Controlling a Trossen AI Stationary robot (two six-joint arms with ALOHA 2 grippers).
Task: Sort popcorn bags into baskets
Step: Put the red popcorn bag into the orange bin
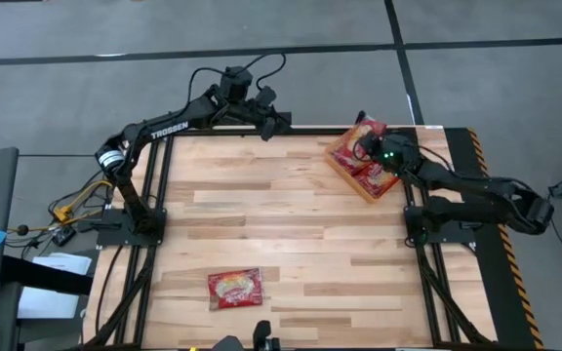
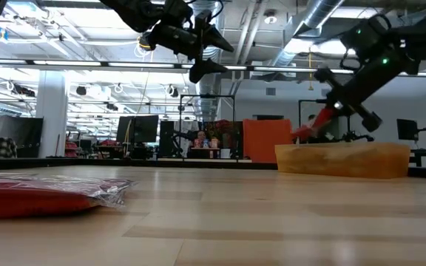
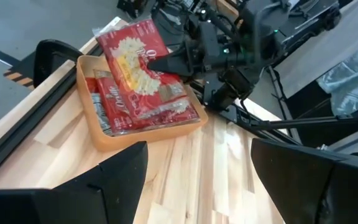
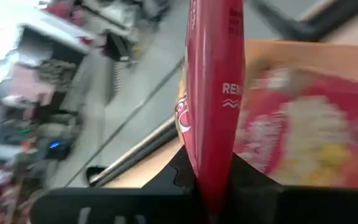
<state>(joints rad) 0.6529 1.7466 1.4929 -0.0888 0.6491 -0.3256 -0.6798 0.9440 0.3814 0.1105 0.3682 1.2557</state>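
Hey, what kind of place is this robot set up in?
Probably an open robotics lab or workshop: bare ceiling pipes and ducts, rows of monitors at desks behind, and a framed wooden table on a grey floor.

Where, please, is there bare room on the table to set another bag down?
The wooden tabletop is bare between the lone flat red popcorn bag near the front edge and the shallow orange basket at the far right corner. The basket is crowded: bags fill it, and the right gripper pinches one there.
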